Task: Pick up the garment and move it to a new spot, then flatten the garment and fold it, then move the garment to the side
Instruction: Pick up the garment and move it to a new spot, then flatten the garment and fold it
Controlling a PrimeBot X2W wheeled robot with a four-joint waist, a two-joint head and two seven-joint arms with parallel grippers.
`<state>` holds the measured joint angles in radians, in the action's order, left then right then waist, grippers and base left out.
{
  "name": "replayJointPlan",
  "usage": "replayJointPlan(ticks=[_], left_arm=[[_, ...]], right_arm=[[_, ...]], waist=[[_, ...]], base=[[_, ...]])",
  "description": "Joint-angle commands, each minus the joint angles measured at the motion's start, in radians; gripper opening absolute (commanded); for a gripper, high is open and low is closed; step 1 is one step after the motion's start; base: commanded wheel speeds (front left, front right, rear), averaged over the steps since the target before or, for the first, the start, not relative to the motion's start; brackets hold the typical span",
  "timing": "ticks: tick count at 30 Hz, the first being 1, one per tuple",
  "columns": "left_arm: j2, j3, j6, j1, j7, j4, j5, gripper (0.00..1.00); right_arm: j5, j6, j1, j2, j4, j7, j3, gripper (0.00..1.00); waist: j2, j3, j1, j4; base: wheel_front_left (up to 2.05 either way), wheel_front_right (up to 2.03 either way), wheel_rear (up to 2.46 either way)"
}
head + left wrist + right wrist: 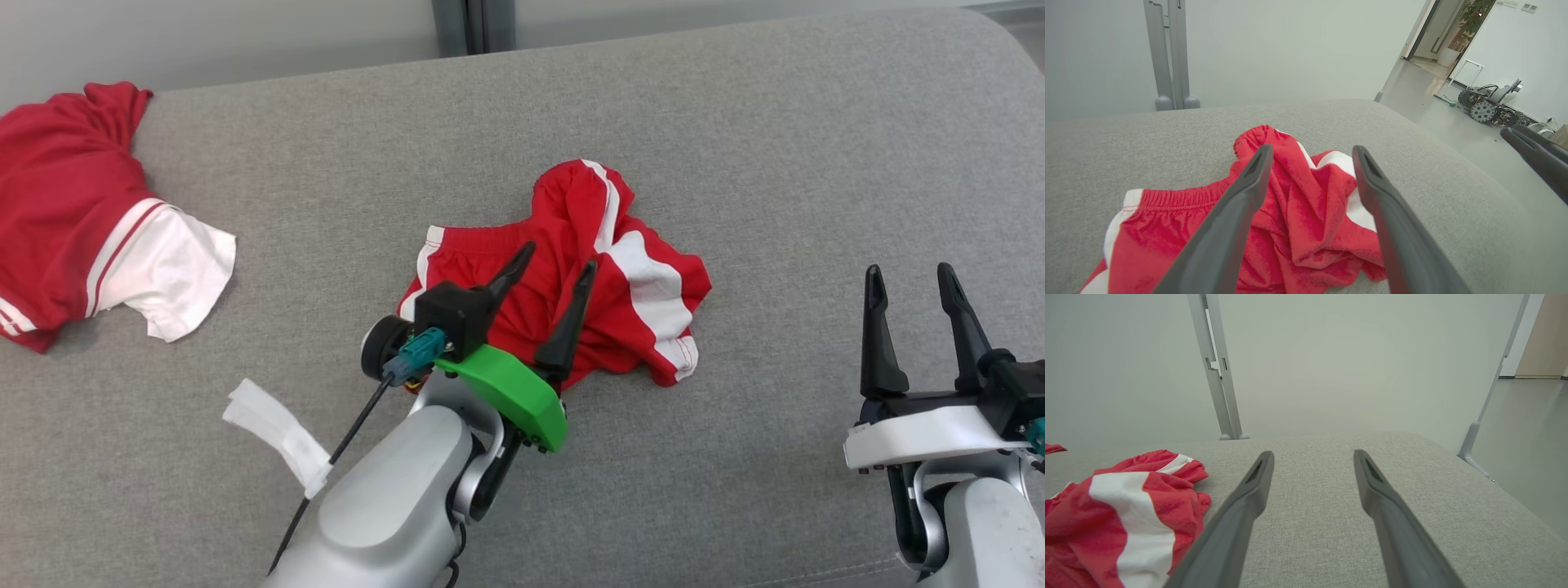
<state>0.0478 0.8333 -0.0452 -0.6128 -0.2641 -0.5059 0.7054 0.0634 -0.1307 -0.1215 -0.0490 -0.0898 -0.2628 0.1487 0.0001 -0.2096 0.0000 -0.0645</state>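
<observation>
The garment [604,269] is a pair of red shorts with white side stripes, lying crumpled in the middle of the grey cushion [735,122]. My left gripper [559,255] hovers just over its near half, open, its two dark fingers spread with nothing between them. In the left wrist view the garment [1298,220] bunches up between and beyond the fingers [1241,204]. My right gripper [910,278] stands open off to the right over bare cushion, apart from the garment. The right wrist view shows the garment [1126,514] at its left edge.
A second red and white garment [73,220] lies at the cushion's far left. A white tag [273,433] hangs by my left forearm. The cushion's far edge meets a pale wall with a grey post [473,24]. A wheeled machine [1490,106] sits on the floor beyond.
</observation>
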Motion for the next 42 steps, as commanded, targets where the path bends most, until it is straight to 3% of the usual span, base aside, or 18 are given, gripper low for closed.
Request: replayJointPlan(ticks=[1,8,21,29,42], left_arm=[[0.005,-0.034,-0.002,0.027,0.000,0.016,-0.029,1.00],[0.017,-0.242,0.019,0.187,0.000,0.094,-0.196,1.00],[0.009,-0.596,0.033,0.523,0.000,0.180,-0.339,1.00],[0.003,-0.661,0.049,0.585,0.000,0.203,-0.395,1.00],[0.003,-0.646,0.045,0.589,0.000,0.201,-0.383,1.00]], right_arm=[[-0.006,0.000,0.016,-0.003,-0.005,-0.003,0.003,1.00],[-0.007,0.000,0.050,-0.003,-0.021,-0.003,0.025,1.00],[0.065,0.000,0.185,-0.003,0.016,-0.003,-0.041,1.00],[0.077,0.000,0.193,-0.003,-0.006,-0.003,-0.094,1.00],[0.064,0.000,0.181,-0.003,-0.032,-0.003,-0.089,1.00]], waist=[[-0.0001,0.030,0.0000,0.024],[-0.0001,0.096,0.0000,0.052],[-0.0001,0.194,0.0000,0.074],[-0.0001,0.196,0.0000,0.078],[-0.0001,0.197,0.0000,0.079]], base=[[0.00,0.00,0.00],[0.00,0.00,0.00],[0.00,0.00,0.00],[0.00,0.00,0.00],[0.00,0.00,0.00]])
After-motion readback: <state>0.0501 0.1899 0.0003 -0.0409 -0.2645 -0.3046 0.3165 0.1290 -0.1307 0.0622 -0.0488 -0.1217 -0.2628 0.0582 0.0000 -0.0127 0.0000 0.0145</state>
